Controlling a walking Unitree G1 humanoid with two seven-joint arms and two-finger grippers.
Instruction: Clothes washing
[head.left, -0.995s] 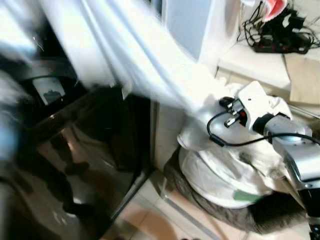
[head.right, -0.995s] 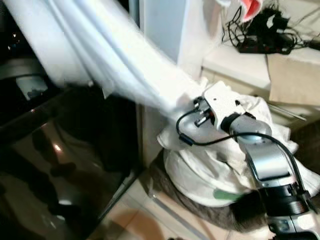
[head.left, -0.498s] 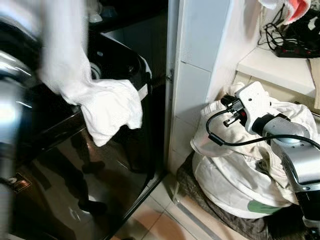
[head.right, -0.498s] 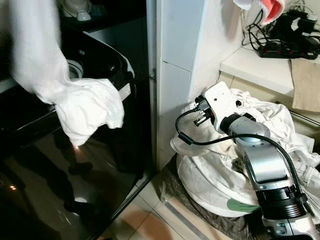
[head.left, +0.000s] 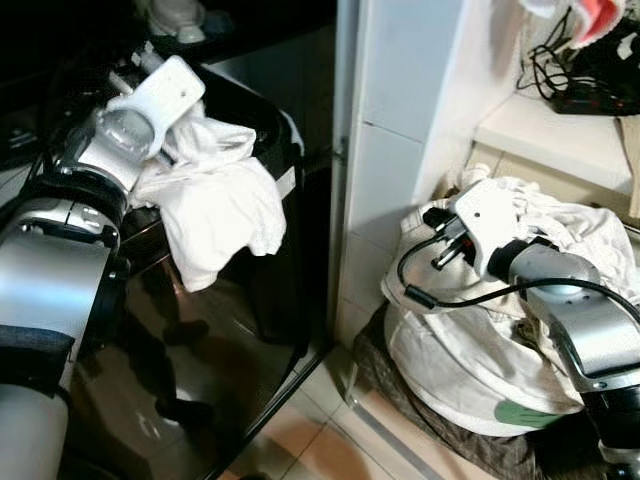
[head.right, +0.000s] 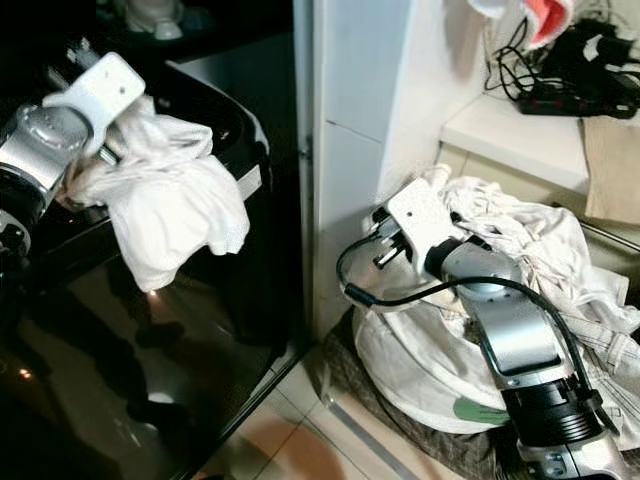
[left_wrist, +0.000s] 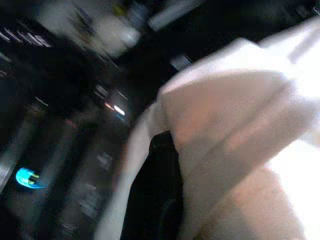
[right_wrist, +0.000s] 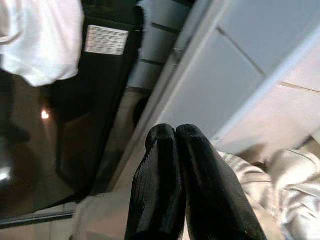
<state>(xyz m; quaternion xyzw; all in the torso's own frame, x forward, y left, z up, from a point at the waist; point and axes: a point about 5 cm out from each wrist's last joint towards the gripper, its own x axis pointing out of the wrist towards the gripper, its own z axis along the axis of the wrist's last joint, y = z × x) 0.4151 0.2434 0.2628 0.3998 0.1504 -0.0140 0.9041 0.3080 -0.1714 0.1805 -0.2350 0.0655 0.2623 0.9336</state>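
A white garment (head.left: 215, 200) lies bunched over the rim of the black top-loading washing machine (head.left: 230, 330) and hangs down its glossy front. My left wrist (head.left: 160, 95) is above the rim, pressed into the garment. In the left wrist view the cloth (left_wrist: 240, 130) wraps around a black finger (left_wrist: 152, 195), so that gripper is shut on the garment. My right gripper (right_wrist: 175, 134) is shut and empty. It hovers at the left side of a pile of white laundry (head.left: 470, 340) that fills a dark basket (head.left: 450, 440) on the floor.
A white tiled column (head.left: 390, 150) stands between the machine and the basket. Behind the pile, a low shelf (head.left: 540, 130) carries a power strip with tangled cables (head.left: 590, 85). Beige floor tiles (head.left: 320, 440) show at the bottom. A pale bottle (head.left: 175, 15) stands behind the machine.
The garment, earlier stretched in the air from the pile up to the left, now rests over the machine's rim, with my left arm in view. The right gripper has shifted slightly left.
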